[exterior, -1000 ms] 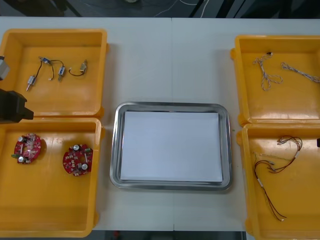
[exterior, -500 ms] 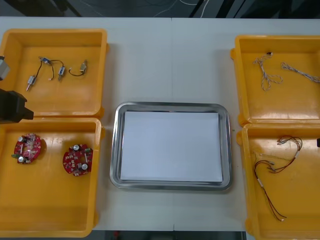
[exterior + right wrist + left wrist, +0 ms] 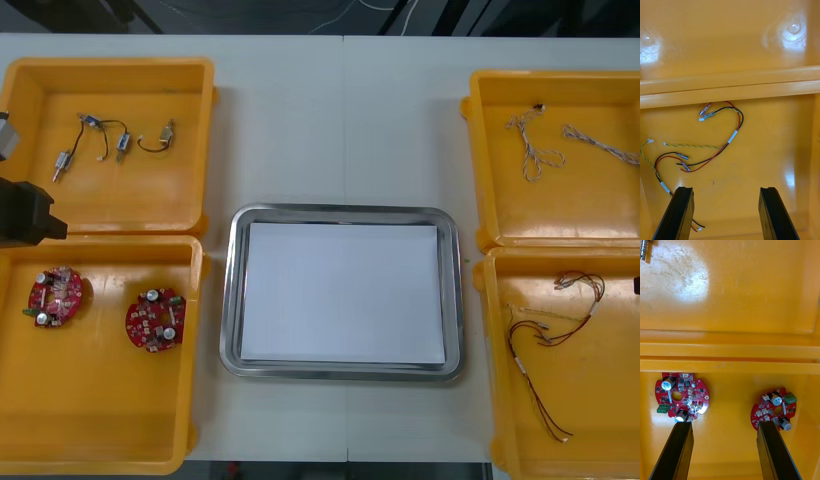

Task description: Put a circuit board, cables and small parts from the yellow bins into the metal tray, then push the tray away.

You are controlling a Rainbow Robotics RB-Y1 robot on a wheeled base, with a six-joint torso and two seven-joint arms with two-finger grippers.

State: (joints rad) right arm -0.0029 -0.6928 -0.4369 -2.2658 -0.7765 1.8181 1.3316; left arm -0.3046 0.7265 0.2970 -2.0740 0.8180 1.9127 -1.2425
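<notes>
Since the tray [image 3: 230,300] on the tabletop [image 3: 340,120] holds nothing yet, fetching a circuit board [image 3: 774,409] looks like the step in hand. The left end effector [image 3: 723,424] hangs wide open and empty over the near left bin [image 3: 100,410], with two boards just beyond its fingers. Centre it on one, come straight down, and grip the edges rather than the components. The right end effector [image 3: 725,189], also open and empty, waits above the cables [image 3: 733,131].

Electronics workshop: light table [image 3: 340,120], yellow bins [image 3: 130,195] of circuit boards [image 3: 155,320] and cables [image 3: 732,137], metal tray [image 3: 231,290].
</notes>
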